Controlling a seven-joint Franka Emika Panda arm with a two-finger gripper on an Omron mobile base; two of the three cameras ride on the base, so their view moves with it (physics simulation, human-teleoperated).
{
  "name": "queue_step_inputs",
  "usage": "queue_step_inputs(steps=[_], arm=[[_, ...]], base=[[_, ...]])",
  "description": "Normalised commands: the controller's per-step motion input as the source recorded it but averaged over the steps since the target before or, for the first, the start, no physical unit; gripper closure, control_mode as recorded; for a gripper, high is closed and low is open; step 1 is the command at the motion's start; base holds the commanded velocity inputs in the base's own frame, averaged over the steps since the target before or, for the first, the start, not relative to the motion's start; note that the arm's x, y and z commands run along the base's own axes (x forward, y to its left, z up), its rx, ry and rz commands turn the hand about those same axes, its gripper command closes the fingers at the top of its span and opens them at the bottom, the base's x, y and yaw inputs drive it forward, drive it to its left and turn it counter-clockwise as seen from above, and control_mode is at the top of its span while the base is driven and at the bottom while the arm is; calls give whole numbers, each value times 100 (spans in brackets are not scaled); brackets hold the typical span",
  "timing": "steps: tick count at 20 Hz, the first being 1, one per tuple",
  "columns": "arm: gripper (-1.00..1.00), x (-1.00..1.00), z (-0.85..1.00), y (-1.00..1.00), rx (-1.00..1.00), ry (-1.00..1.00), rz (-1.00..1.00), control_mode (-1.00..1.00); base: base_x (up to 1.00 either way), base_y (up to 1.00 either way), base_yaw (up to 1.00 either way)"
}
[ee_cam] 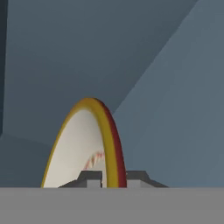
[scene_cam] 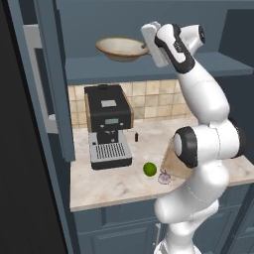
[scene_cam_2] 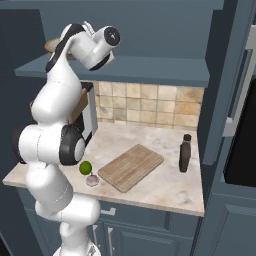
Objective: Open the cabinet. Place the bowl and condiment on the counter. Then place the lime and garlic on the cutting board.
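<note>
The cabinet [scene_cam: 49, 74] stands open, its blue shelf [scene_cam: 149, 67] showing. The cream bowl [scene_cam: 121, 48] with a tan outside sits up at shelf level. My gripper [scene_cam: 145, 47] is at its right rim. In the hand view the gripper [ee_cam: 111, 179] is shut on the bowl's rim [ee_cam: 109, 144], one fingertip on each side. The dark condiment bottle [scene_cam_2: 185, 153] stands upright on the counter [scene_cam_2: 165, 187], right of the cutting board [scene_cam_2: 131, 166]. The lime [scene_cam_2: 85, 167] and garlic [scene_cam_2: 92, 180] lie on the counter just left of the board, apart from it.
A black coffee machine [scene_cam: 108, 124] stands on the counter at the back left, under the shelf. The open cabinet door hangs at the left edge of the counter. My own arm blocks most of the board in the left base view.
</note>
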Motion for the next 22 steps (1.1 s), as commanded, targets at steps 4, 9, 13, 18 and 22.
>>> queue_step_inputs(steps=[4,9,13,18,22], arm=[[100,-89,12,-15,3,0,0,-100],[100,-99,5,-6,0,0,0,-100],[100,-100,3,-11,0,0,0,-100],[100,-100,0,-21,0,0,0,-100],[100,-100,2,-35,0,0,0,-100]], base=[[0,0,0],[0,0,0],[0,0,0],[0,0,0],[0,0,0]])
